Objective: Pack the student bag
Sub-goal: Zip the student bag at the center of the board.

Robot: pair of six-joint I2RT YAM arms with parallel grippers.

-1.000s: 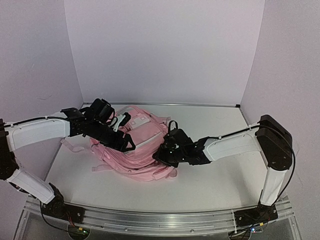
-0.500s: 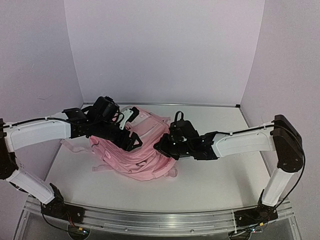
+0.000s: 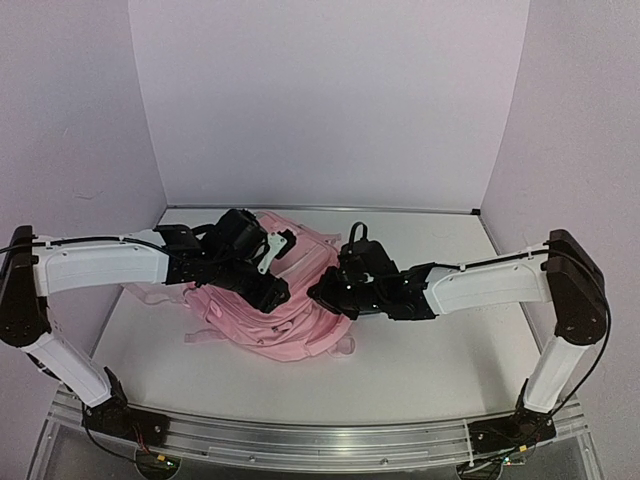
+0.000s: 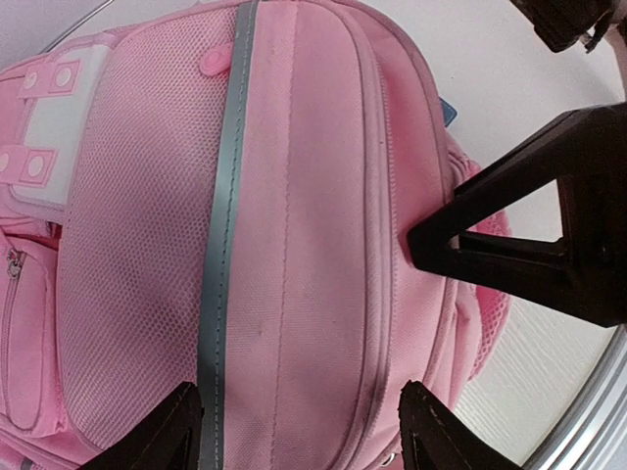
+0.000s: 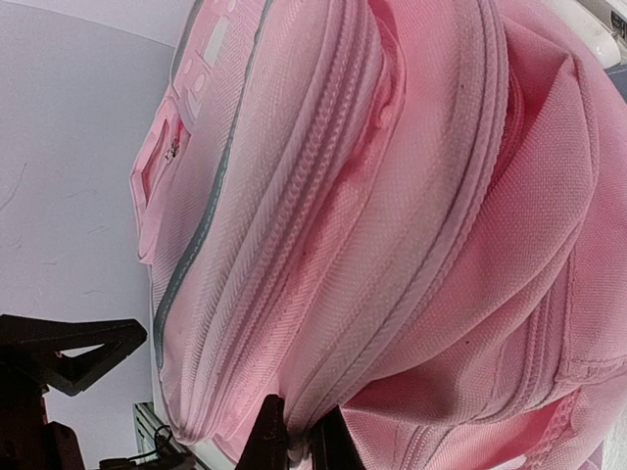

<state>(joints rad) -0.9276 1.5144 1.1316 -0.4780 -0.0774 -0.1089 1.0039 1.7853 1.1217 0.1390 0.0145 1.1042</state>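
Left claw (image 4: pixel 296 397) advanced over student bag (image 3: pixel 288 328) (contents hidden).

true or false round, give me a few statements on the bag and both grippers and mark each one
1. The student bag lies on the white table. True.
2. The left gripper is clamped on the bag. False: its fingers stand apart over the bag's front panel and grip nothing.
3. The right gripper is shut on the bag's fabric by a zip seam. True.
4. The bag is blue with a red stripe. False: it is pink with a grey-green stripe.
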